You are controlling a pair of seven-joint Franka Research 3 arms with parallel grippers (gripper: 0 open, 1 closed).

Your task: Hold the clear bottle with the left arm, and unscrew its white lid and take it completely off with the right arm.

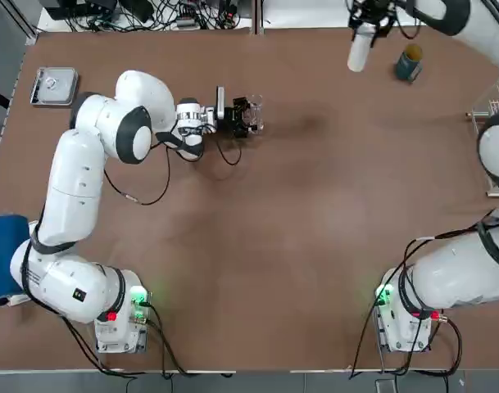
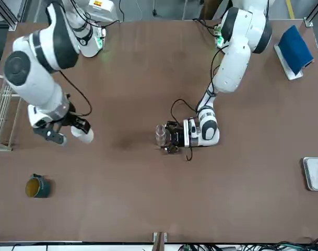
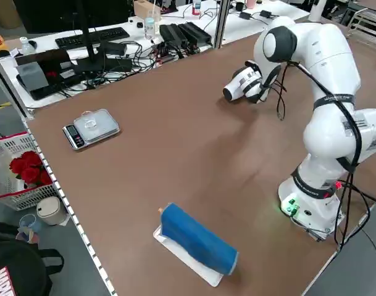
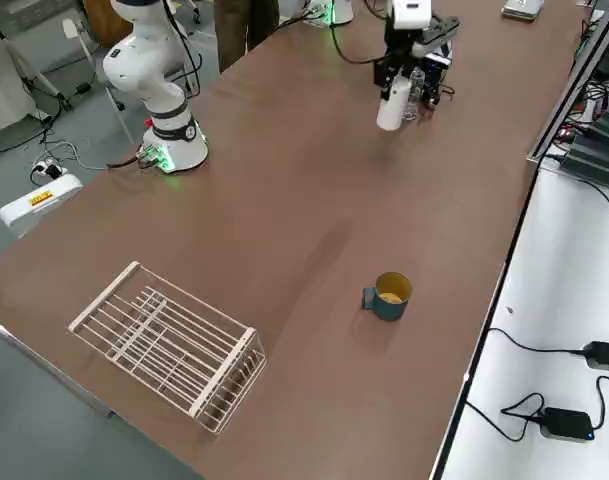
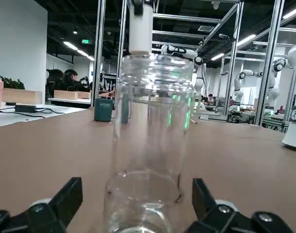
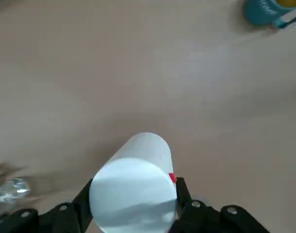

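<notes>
At left, the wide-open black left gripper (image 5: 137,187) is needing straight retreat from the clear cylindrical bottle (image 5: 150,131); far right, the right gripper (image 6: 135,182) is holding the white cylindrical lid (image 1: 360,51).

The left arm (image 1: 79,176) reaches forward, bent, its wrist turned inward; its claw (image 5: 138,194) stands open, fingers spread wide. The right arm (image 2: 41,68) stretches farther out, its claw (image 6: 135,182) closed in a grip, apparently tilted downward.

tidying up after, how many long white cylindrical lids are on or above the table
1: the long white cylindrical lid, held in the right gripper, away from the clear glass bottle between the left gripper's open fingers. No others show.
</notes>
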